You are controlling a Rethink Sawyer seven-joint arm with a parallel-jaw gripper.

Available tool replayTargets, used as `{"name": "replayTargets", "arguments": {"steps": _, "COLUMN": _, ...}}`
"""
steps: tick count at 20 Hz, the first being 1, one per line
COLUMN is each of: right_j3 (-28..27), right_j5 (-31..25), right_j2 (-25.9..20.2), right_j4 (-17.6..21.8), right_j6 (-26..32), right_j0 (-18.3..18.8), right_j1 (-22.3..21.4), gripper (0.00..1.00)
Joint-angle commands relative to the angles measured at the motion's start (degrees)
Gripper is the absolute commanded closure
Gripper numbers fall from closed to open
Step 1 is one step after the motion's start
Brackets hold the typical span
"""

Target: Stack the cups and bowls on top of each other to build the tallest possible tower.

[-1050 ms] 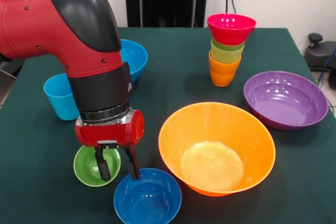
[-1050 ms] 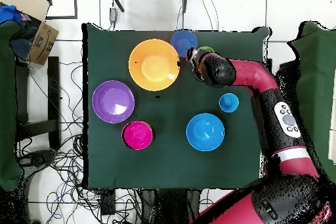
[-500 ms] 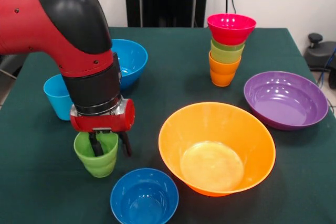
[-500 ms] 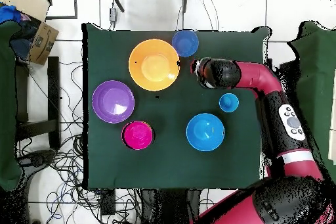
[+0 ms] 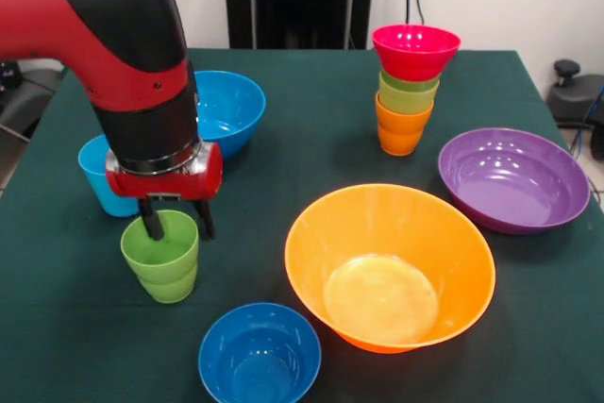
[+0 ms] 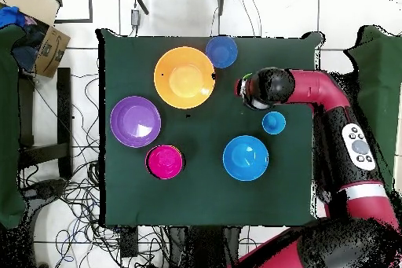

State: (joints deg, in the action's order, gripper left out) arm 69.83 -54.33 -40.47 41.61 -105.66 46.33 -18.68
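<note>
Open jaws of the gripper (image 5: 176,222) straddle the rim of the green stepped cup (image 5: 161,257), one finger (image 5: 151,224) dipping inside the cup and the other outside its wall; the cup stands upright on the table (image 5: 311,129). Just behind it stands the light blue cup (image 5: 102,176), empty as far as can be seen, partly hidden by the arm. Beyond that sits a blue bowl (image 5: 225,110), nothing in it. A second blue bowl (image 5: 260,354) lies at the near edge, also empty, close beside the large orange bowl (image 5: 390,266), which holds nothing. The purple bowl (image 5: 512,179) is empty too, near the orange one but apart from it. The tower (image 5: 410,92) stands well away from the gripper: an orange cup lowest, lime green cups nested in it, and the small red bowl seated on top. From overhead only the red bowl shows at the tower's place, and the arm covers the green cup.
</note>
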Motion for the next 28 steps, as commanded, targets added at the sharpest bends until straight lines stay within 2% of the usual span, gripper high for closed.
{"name": "replayTargets", "arguments": {"steps": 1, "right_j3": -2.8, "right_j5": -12.6, "right_j2": 3.8, "right_j4": 1.3, "right_j6": 15.7, "right_j0": -3.8, "right_j1": -4.1, "gripper": 0.0}}
{"name": "replayTargets", "arguments": {"steps": 4, "right_j3": -2.4, "right_j5": -15.1, "right_j2": 3.6, "right_j4": 0.7, "right_j6": 15.1, "right_j0": -4.4, "right_j1": -5.5, "gripper": 0.0}}
{"name": "replayTargets", "arguments": {"steps": 9, "right_j3": -0.3, "right_j5": -14.3, "right_j2": 2.3, "right_j4": -0.5, "right_j6": 14.0, "right_j0": -3.9, "right_j1": -7.0, "gripper": 0.0}}
{"name": "replayTargets", "arguments": {"steps": 11, "right_j3": -1.3, "right_j5": -10.0, "right_j2": -0.6, "right_j4": -1.8, "right_j6": 14.3, "right_j0": -3.3, "right_j1": -5.6, "gripper": 0.0}}
{"name": "replayTargets", "arguments": {"steps": 15, "right_j3": -1.6, "right_j5": -1.5, "right_j2": -4.5, "right_j4": -1.9, "right_j6": 17.1, "right_j0": -2.1, "right_j1": -4.9, "gripper": 0.0}}
{"name": "replayTargets", "arguments": {"steps": 24, "right_j3": -1.9, "right_j5": 8.7, "right_j2": -8.1, "right_j4": -0.8, "right_j6": 19.2, "right_j0": -0.8, "right_j1": -2.1, "gripper": 0.0}}
{"name": "replayTargets", "arguments": {"steps": 28, "right_j3": -1.3, "right_j5": 12.4, "right_j2": -7.6, "right_j4": 0.9, "right_j6": 18.8, "right_j0": -0.2, "right_j1": -0.8, "gripper": 0.0}}
